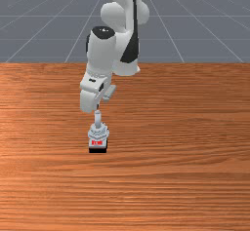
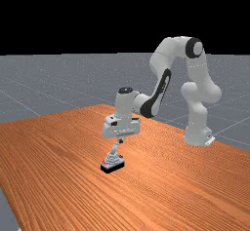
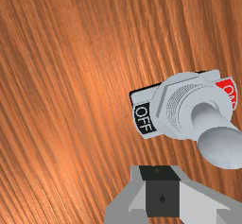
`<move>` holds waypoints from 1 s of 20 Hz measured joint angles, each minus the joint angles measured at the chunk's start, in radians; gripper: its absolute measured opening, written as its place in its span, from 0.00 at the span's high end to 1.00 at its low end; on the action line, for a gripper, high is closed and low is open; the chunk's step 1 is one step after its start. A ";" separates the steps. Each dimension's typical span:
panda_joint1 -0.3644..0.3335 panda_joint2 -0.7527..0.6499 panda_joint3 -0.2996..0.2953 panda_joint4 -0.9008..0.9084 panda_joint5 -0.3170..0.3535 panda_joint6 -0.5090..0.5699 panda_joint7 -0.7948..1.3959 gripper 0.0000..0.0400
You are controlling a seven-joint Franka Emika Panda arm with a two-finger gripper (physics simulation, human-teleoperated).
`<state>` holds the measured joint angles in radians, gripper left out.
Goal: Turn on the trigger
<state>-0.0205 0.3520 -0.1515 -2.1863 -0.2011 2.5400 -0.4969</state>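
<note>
The gripper [image 1: 97, 107] points down just above the lever's top in the front view. In the wrist view the gripper [image 3: 160, 190] has its dark fingertips together, with nothing between them. A grey toggle switch [image 1: 98, 131] on a black base rests on the table, its red label facing the front camera. Its lever [image 2: 115, 148] rises toward the fingertips; whether they touch cannot be told. Beside the fingertips in the wrist view is the lever's rounded end [image 3: 221, 147]. A black OFF label [image 3: 143, 119] and a red label [image 3: 228, 93] lie on opposite sides of the switch.
The wooden table [image 1: 185, 142] spreads around the switch. In the far view the arm's base [image 2: 197, 136] stands near the table's right-hand edge, and the forearm reaches over the table from there.
</note>
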 joint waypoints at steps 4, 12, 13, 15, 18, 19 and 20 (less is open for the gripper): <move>0.017 -0.003 0.000 -0.004 -0.011 -0.002 0.027 1.00; 0.023 0.007 0.004 0.014 0.023 -0.023 0.076 1.00; 0.024 0.015 0.004 0.029 0.026 -0.030 0.080 1.00; 0.023 0.035 0.006 0.062 0.033 -0.045 0.081 1.00; 0.015 0.037 0.015 0.071 0.028 -0.001 0.032 1.00; 0.015 0.041 0.017 0.084 0.031 -0.006 0.031 1.00; 0.015 0.046 0.018 0.096 0.034 -0.011 0.030 1.00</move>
<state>-0.0054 0.3984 -0.1333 -2.0906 -0.1676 2.5287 -0.4669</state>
